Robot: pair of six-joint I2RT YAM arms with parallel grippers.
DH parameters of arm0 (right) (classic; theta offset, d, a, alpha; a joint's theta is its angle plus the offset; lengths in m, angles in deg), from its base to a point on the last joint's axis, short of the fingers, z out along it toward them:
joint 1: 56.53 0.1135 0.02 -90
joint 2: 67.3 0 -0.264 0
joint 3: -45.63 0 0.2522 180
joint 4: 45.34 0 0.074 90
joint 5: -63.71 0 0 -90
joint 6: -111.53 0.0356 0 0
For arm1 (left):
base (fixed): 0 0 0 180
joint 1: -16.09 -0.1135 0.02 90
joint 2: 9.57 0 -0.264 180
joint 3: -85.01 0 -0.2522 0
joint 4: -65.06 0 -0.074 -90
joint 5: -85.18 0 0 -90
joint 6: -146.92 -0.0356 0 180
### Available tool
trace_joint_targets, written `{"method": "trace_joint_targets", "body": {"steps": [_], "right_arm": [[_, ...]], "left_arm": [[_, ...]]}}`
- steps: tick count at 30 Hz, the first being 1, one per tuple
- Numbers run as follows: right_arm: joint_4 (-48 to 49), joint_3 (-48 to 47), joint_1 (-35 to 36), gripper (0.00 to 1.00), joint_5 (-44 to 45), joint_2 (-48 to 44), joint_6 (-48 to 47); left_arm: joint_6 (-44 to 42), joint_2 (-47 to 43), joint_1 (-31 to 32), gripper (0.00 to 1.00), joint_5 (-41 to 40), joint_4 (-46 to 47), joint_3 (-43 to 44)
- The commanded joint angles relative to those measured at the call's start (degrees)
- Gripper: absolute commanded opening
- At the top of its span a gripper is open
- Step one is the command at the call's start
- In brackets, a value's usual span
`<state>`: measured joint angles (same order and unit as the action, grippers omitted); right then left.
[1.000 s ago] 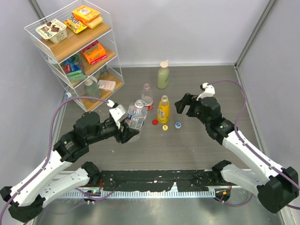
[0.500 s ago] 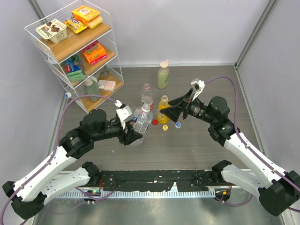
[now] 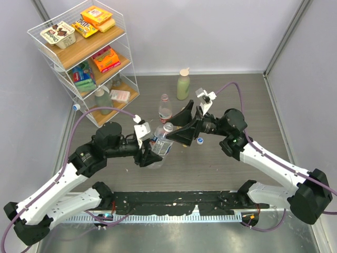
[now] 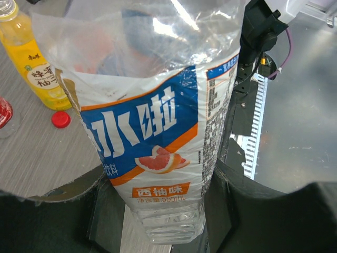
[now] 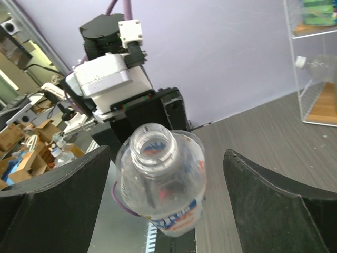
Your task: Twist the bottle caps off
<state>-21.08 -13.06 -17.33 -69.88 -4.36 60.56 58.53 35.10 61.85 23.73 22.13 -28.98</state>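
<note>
Grey tabletop (image 3: 237,95): left tool (image 3: 150,154) clamps clear bottle (image 4: 158,132), open mouth tilted toward right tool (image 3: 181,126), spread wide; red cap (image 4: 60,119) flat.

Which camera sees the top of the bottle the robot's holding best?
The right wrist view: the clear bottle points its open, capless mouth at the camera. The left wrist view shows only its label and body. The top view shows it small and tilted in the left end effector.

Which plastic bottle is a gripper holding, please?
The clear plastic bottle with the blue-and-orange label, in the left gripper; the red-labelled bottle, pale green bottle and yellow bottle stand free.
</note>
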Motion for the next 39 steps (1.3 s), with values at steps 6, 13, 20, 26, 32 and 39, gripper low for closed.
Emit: {"method": "trace_joint_targets", "body": {"steps": [6, 13, 20, 26, 32, 39], "right_arm": [[7.68, -4.12, 2.37, 0.65, -0.53, 1.93, 2.28], [6.98, -4.29, 2.64, 0.27, -0.97, 2.54, 2.11], [4.26, -4.56, 2.72, 0.02, -1.58, 2.54, 0.09], [1.97, -4.56, 2.72, 0.02, -0.88, 2.1, -1.67], [-3.82, -4.73, 2.72, 0.02, 1.14, 1.49, -5.62], [-10.06, -4.91, 2.72, 0.02, 4.65, 0.96, -10.54]], "left_arm": [[-0.46, 0.16, 0.12, 0.02, 2.73, 0.87, 1.89], [-0.64, 0.16, 0.21, 0.03, 2.56, 0.6, 1.8], [-0.73, -0.1, 0.12, 0.12, 2.29, 0.43, 1.72], [-0.82, -0.19, 0.21, 0.16, 1.77, 0.43, 1.8], [-0.73, -0.98, 0.21, 0.96, -0.78, 0.34, 1.72], [-0.73, -2.21, 0.21, 1.0, -2.36, 0.69, 1.45]]}}
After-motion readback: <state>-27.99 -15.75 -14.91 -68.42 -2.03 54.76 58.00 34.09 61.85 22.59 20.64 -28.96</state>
